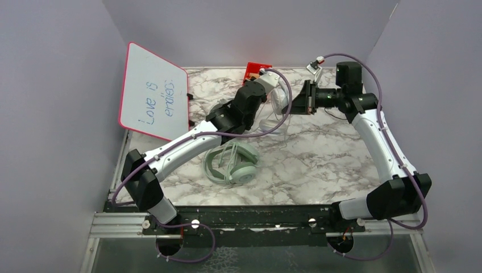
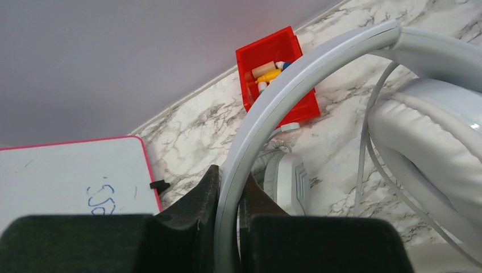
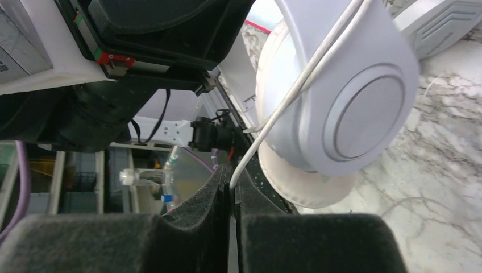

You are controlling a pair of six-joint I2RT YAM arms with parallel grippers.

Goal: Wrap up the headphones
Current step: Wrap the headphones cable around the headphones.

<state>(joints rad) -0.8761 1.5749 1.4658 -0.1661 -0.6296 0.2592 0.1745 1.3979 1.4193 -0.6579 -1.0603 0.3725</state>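
- Left hand: pressed together on the headband of the grey-white headset. The dark pads sit one on each side of the band, and the band rises between them.
- Right hand: pinching the thin white cable of that same headset. The cable leaves the pads and runs up across the back of the round ear cup.
- Grey-white headset, top view: located at about 12 o'clock on the marble worktop, between the two hands. The left hand meets it from 9 o'clock and the right hand from 3 o'clock. I cannot tell whether any part of it rests on the surface.
- Padded ear cushion: at 3 o'clock in the left wrist view, with cable strands hanging just beside it.
- Mint-green headset: lies flat on the worktop at 7 o'clock from the grey-white one. Its cable is gathered on it. The left forearm passes beside it; neither hand touches it.
- Pale ribbed part: on the worktop below the headband. I cannot tell which headset it belongs to.
- Red bin: at the far edge, 12 o'clock, holding small coloured pieces.
- Whiteboard: red-framed, with blue handwriting, leaning at 10 o'clock against the left wall.
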